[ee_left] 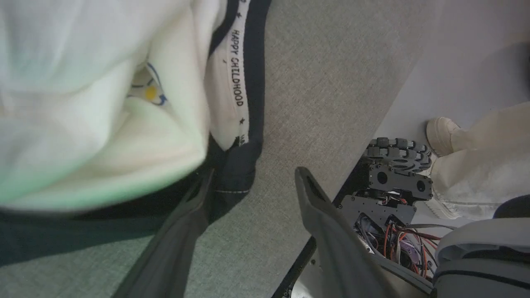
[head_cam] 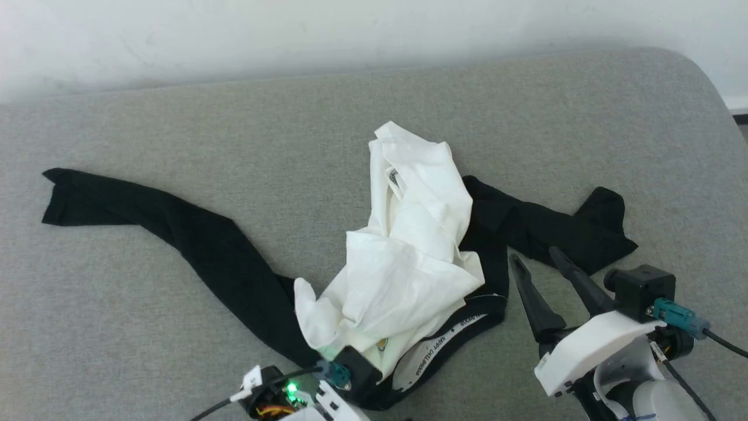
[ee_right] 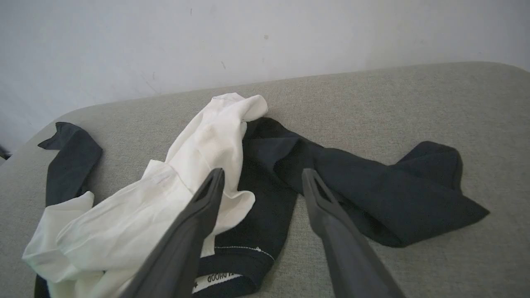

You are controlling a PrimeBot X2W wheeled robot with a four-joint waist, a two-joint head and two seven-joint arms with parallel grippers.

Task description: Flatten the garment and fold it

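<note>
Chest print (ee_left: 150, 89): mostly folded inside the garment's (head_cam: 403, 257) white cloth; a yellow dot and blue strokes show, and the figure cannot be told.
Neckband tape (head_cam: 450, 336): too small to read in the head view.
Left gripper (ee_left: 254, 174): one of its fingers (ee_left: 182, 231) meets black cloth; contact cannot be told.
Sleeve (head_cam: 543, 228) toward the tabletop's (head_cam: 175, 327) right edge: its shoulder end shows beside the white cloth.
Person (ee_left: 476, 165): a shoe (ee_left: 441, 130) and a pale trouser leg, cut off at the picture's right edge.
</note>
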